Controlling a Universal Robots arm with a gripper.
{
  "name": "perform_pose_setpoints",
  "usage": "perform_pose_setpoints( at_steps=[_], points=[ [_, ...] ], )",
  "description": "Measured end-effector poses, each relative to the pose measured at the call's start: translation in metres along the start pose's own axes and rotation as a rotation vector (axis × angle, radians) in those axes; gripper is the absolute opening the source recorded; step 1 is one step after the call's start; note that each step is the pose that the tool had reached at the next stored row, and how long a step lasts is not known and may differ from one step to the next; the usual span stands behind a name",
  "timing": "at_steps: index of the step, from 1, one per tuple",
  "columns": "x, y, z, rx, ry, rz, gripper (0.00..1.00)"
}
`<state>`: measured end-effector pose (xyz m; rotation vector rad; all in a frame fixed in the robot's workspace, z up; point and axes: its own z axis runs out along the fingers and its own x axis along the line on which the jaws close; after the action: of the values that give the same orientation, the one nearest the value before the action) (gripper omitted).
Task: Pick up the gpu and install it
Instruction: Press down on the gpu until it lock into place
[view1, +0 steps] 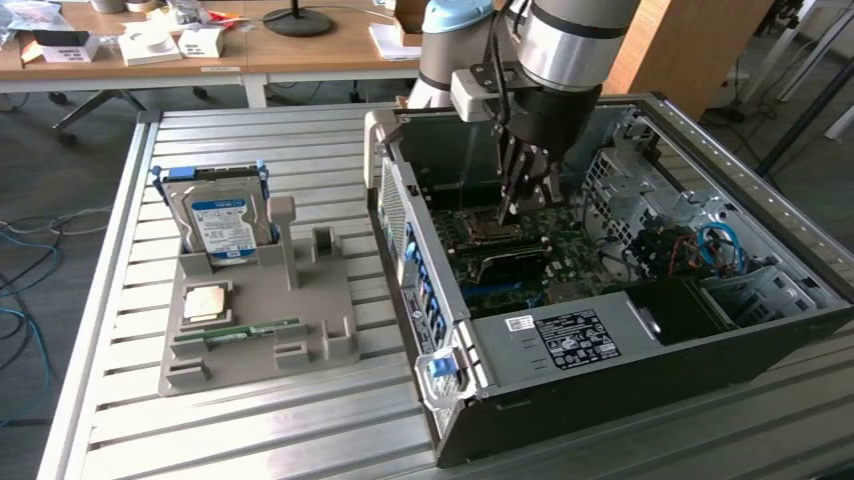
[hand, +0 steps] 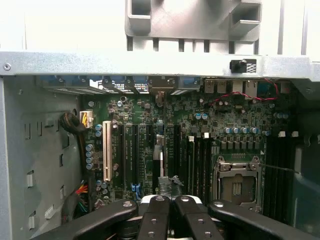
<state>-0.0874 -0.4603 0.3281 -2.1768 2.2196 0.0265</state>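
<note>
Things sitting on the worktop (view1: 240, 420)

The computer case (view1: 641, 350) is lying at the exterior view's right; the tray (view1: 254, 330) holding the hard drive (view1: 220, 225) is sitting left.

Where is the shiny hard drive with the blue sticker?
The hard drive stands upright at the back of the grey holder tray on the exterior view's left, apart from the open computer case.

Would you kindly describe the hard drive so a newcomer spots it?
Beside the computer case, toward the exterior view's left, lies a grey tray. The hard drive stands upright at its far end: silver with a blue-white label, unlike the flat green memory stick.
</note>
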Motion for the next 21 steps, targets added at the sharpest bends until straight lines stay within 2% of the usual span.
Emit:
perform_pose_setpoints(
  at_steps=[8, 21],
  points=[
    [0.0, 0.0, 0.0008, 0.0, -0.0001, 0.0, 0.11],
    [0.0, 0.0001, 0.0114, 0.0, 0.0, 0.0, 0.11]
  ],
)
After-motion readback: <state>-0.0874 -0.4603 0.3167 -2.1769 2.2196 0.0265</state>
